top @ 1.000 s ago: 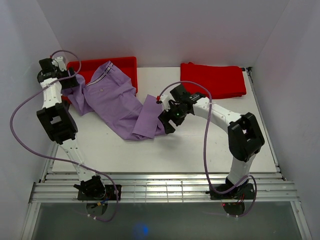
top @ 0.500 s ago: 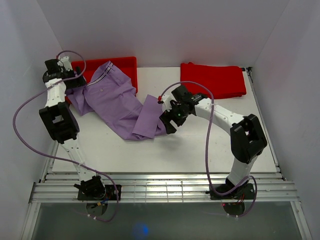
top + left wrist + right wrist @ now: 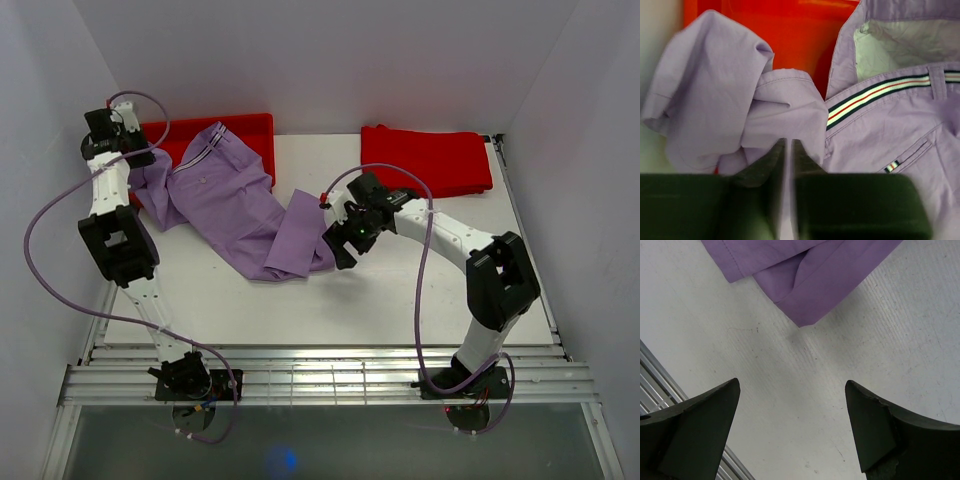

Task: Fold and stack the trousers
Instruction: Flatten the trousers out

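Currently one pair of trousers (image 3: 225,205) lies between the two grippers, with one red tray (image 3: 250,130) and one red cloth (image 3: 430,160) on the table (image 3: 400,290). The trousers' long axis runs diagonally. The striped waistband points to the far side, draped over the tray just beside the left gripper (image 3: 788,150). The leg slants away towards the right gripper (image 3: 791,384), its folded hem ending just ahead of those fingers. The left gripper's jaws are nearly together, holding nothing, above the lilac fabric. The right gripper hangs spread wide over bare table, holding nothing. The red cloth lies well beyond it.
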`<control>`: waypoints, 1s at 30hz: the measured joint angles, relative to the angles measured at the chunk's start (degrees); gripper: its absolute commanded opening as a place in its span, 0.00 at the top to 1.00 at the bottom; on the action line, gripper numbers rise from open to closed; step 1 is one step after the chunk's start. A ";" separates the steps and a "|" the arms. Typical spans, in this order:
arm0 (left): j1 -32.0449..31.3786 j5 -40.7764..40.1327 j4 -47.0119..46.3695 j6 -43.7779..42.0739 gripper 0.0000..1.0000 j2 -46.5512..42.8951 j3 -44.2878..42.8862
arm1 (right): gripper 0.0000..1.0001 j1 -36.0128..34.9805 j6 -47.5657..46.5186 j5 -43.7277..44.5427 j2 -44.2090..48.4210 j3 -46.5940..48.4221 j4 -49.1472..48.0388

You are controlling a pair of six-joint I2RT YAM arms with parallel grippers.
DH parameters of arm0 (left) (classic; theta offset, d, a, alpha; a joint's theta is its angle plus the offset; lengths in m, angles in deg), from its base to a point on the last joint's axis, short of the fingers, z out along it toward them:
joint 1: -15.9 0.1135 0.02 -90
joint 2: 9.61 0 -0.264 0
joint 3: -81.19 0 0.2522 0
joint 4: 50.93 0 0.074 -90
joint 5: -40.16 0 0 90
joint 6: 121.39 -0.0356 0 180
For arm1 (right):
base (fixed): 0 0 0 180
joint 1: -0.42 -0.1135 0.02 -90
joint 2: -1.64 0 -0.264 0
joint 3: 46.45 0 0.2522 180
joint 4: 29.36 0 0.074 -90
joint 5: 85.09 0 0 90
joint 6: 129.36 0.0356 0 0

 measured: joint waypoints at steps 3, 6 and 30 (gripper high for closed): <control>-0.04 0.68 0.48 -1.40 0.29 -1.86 0.00 | 0.09 0.66 0.02 -0.11 0.50 -0.46 -0.04; -0.50 0.17 0.61 -1.84 0.25 -4.00 0.37 | 0.09 1.07 0.02 -0.07 0.68 -0.55 -0.02; -5.77 -20.39 0.35 -2.10 0.95 11.56 -7.32 | 0.08 1.51 0.04 -0.13 0.81 -0.52 0.00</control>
